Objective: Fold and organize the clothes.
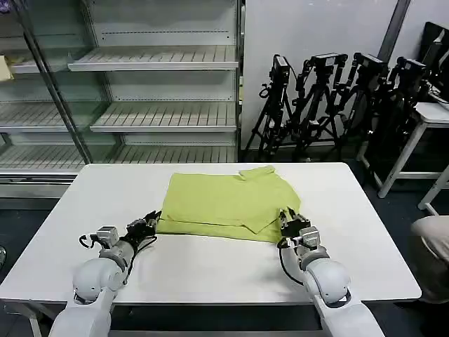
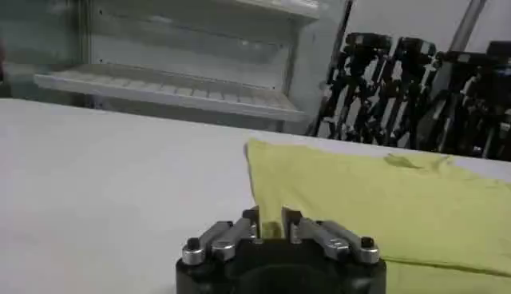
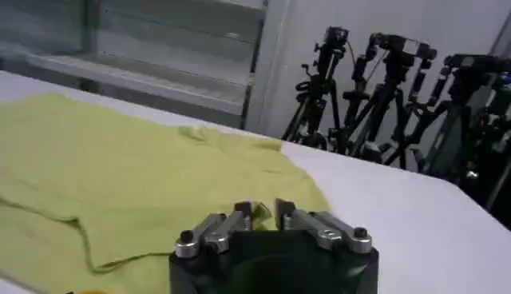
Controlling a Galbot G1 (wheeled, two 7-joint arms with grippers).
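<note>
Left gripper (image 2: pixel 270 221) sits low over the white table (image 2: pixel 104 184), fingers (image 2: pixel 251 219) close together with a narrow gap, right at the near edge of the lime shirt (image 2: pixel 359 200). The shirt lies flat, corner toward the table's far edge. Beyond: empty shelves (image 2: pixel 160 88), tripods (image 2: pixel 399 88).

We see a white table (image 1: pixel 210 270) before us, its top plain and smooth. On it lies a lime yellow-green shirt (image 1: pixel 224 200), folded into a flat, roughly rectangular shape, toward the far middle of the tabletop, its collar at the far edge and a folded layer along the near edge.
</note>
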